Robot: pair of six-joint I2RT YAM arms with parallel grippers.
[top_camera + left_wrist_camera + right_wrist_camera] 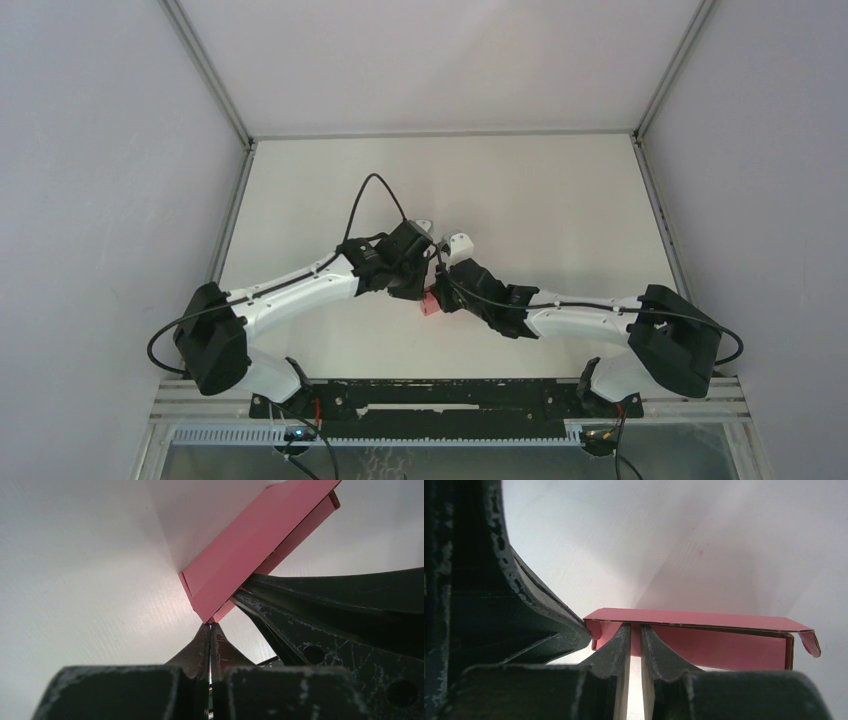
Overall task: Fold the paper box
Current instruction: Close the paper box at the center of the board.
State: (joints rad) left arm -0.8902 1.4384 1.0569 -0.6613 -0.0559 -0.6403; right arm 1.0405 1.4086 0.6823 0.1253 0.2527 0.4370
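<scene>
The left gripper [210, 625] was pressed together, its tips touching the paper box's [250, 555] low corner just ahead. The right gripper [635, 626] stood a slit apart at the box's near edge; a pinch could not be told. Left of it, the left gripper's dark body hid the table [560, 200].

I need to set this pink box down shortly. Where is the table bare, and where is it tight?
It is crowded at centre, where the left pincer and right pincer meet at the paper box. The widest bare table lies between them and the back wall. A narrower strip runs between the box and the base rail.
</scene>
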